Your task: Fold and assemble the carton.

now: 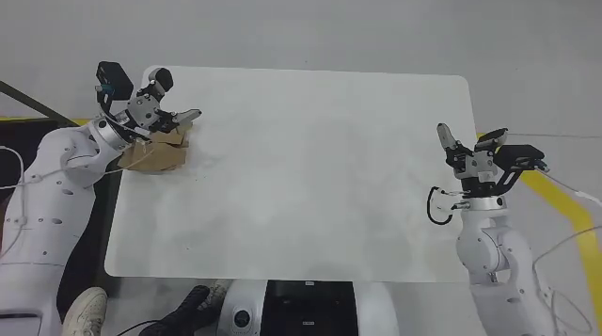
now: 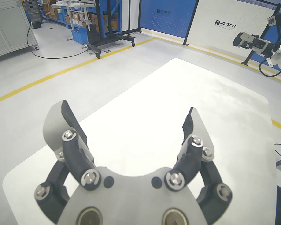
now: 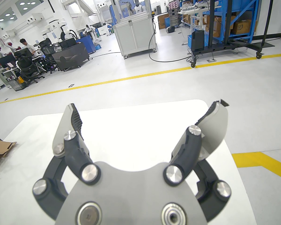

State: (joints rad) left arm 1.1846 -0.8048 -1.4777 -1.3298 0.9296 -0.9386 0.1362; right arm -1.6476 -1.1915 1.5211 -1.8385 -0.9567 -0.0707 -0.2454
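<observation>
carton [image 1: 158, 156], brown flattish cardboard, sits at the 9 o'clock edge of the white rounded-corner table [image 1: 310, 185] in the top view. left gripper [image 1: 184, 116] is just over it, right gripper [image 1: 453, 143] well apart at 3 o'clock. left wrist view: jaws spread wide, nothing between. right wrist view: same deal, wide and empty, carton across the table. looks like the first step to me. next, left drops down and pinches a flap.

Carton [image 1: 160, 156]: partly covered by the left gripper [image 1: 184, 116] in top view; cropped by the picture's edge in right wrist view.
</observation>
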